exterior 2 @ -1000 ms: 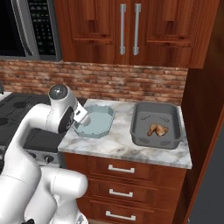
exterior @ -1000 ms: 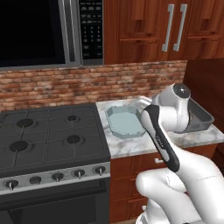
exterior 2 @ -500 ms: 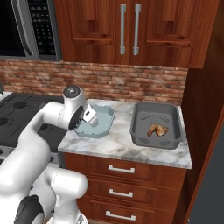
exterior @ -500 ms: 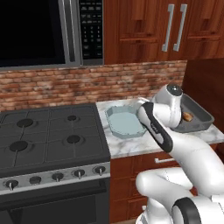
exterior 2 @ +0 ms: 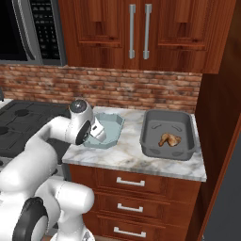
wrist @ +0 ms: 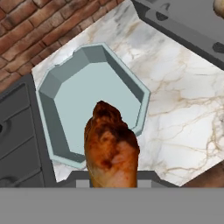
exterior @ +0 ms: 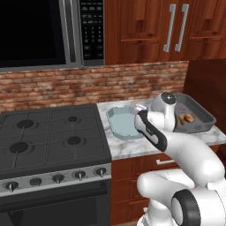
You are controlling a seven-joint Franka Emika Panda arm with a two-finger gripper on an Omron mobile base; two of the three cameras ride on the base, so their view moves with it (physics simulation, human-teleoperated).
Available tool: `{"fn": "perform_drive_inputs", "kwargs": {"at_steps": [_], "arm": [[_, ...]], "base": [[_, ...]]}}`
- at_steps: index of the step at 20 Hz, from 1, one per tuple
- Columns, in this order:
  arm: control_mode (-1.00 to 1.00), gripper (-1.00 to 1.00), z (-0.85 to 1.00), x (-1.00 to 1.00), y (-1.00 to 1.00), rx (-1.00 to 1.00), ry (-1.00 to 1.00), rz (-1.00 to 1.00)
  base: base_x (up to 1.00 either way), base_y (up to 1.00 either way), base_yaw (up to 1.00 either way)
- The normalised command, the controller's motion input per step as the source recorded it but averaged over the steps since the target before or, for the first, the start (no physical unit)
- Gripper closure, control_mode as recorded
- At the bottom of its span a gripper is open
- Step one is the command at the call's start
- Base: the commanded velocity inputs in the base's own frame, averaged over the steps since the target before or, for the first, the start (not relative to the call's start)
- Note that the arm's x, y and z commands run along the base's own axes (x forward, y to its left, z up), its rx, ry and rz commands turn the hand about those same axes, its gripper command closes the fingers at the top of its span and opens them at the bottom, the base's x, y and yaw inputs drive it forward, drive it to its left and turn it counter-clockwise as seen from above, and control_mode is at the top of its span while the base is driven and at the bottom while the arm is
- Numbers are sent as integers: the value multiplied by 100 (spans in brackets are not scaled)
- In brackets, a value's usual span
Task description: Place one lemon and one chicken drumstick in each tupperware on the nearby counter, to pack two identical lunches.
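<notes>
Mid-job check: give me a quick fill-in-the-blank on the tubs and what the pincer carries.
1. The pincer is shut on a chicken ____.
2. The pale blue-grey tub under it is ____.
3. The dark grey tub already holds one ____.
4. Both tubs sit on the marbled ____, right of the stove.

Missing words: drumstick; empty; drumstick; counter

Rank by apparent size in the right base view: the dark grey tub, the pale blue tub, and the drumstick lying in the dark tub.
1. Dark grey tub, the largest.
2. Pale blue tub, a bit smaller, though the arm covers part of it, so the gap is unsure.
3. Drumstick, by far the smallest, lying inside the dark grey tub.
</notes>
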Motion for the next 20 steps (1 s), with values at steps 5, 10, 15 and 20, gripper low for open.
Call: {"fn": "perform_drive_inputs", "kwargs": {"at_steps": [5, 10, 15, 20], "arm": [[-100, 100, -28, 23, 14, 0, 4, -5], [-100, 100, -28, 31, 11, 0, 4, -4], [-100, 100, -22, 46, 1, 0, 3, -3], [-100, 100, -29, 44, 0, 0, 3, -1]], "base": [[0, 0, 0], [0, 0, 0], [0, 0, 0], [0, 0, 0]]}}
